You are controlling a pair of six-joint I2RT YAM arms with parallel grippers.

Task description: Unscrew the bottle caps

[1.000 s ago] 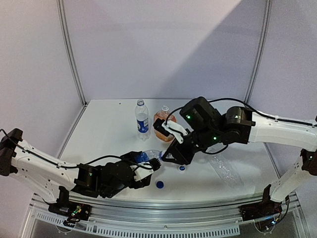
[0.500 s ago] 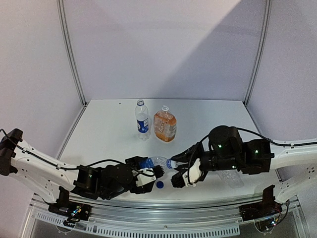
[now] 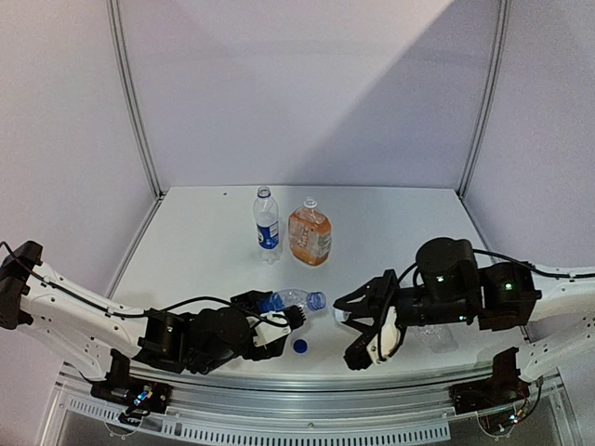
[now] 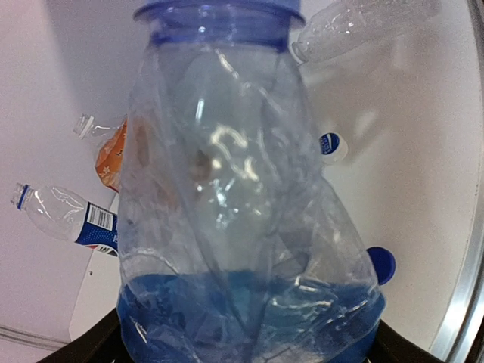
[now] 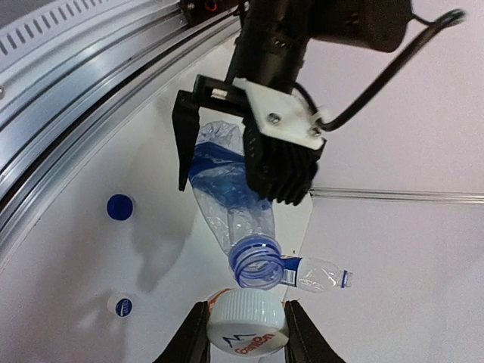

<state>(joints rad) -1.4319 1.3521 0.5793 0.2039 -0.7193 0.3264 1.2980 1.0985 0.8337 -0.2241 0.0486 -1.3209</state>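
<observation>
Bottle lies clamped in left claw, blue cap loose beside; right claw pinches white cap.

white arm links, black motor joints with green lights, looping black cables.

White table, pale lilac walls

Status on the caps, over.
Left gripper clamped on crumpled clear blue-labelled plastic bottle, neck open. Right gripper pinching round white plastic cap. Loose blue cap nearby, not blocking.
</observation>
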